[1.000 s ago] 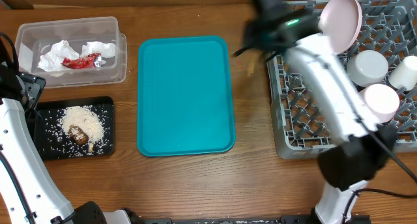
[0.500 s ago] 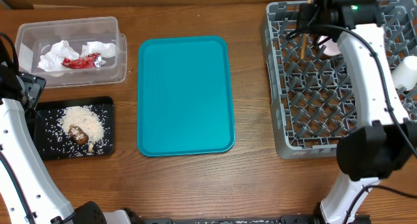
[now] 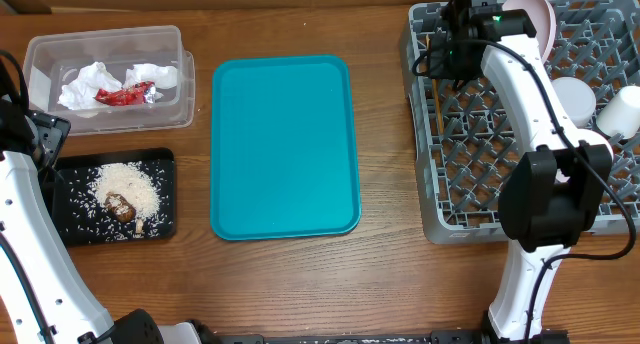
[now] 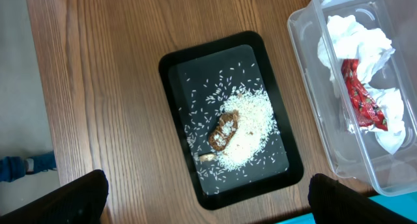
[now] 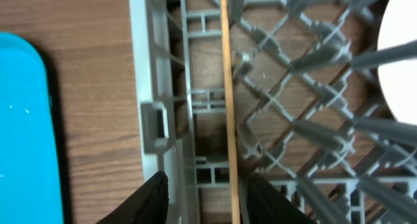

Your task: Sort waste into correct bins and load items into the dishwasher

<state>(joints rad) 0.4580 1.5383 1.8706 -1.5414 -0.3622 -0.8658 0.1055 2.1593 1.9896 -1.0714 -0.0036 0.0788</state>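
Observation:
The thin wooden stick (image 5: 227, 100) lies lengthwise in the grey dish rack (image 3: 428, 199), in its left column (image 3: 436, 92). My right gripper (image 5: 205, 198) is open right above the stick, one finger on each side; it hangs over the rack's back left part (image 3: 452, 59). A pinkish dish (image 3: 538, 9) stands on edge at the rack's back. White napkins (image 4: 355, 35) and a red wrapper (image 4: 361, 100) lie in the clear tub (image 3: 185, 94). Rice (image 4: 251, 120) and a brown lump (image 4: 223, 131) lie in the black tray (image 4: 176, 87). My left gripper (image 4: 208, 204) is open and empty above that tray.
A teal tray (image 3: 285, 144) lies between the bins and the rack. A pale bowl (image 3: 572, 96) and a white cup (image 3: 625, 109) sit in the rack's right part, partly behind my right arm. The left arm stands at the table's left edge (image 3: 20, 184).
My right gripper moved from the rack's back toward its left edge and lower. The stick it held now lies flat in the rack, between the open fingers. The left arm is unchanged.

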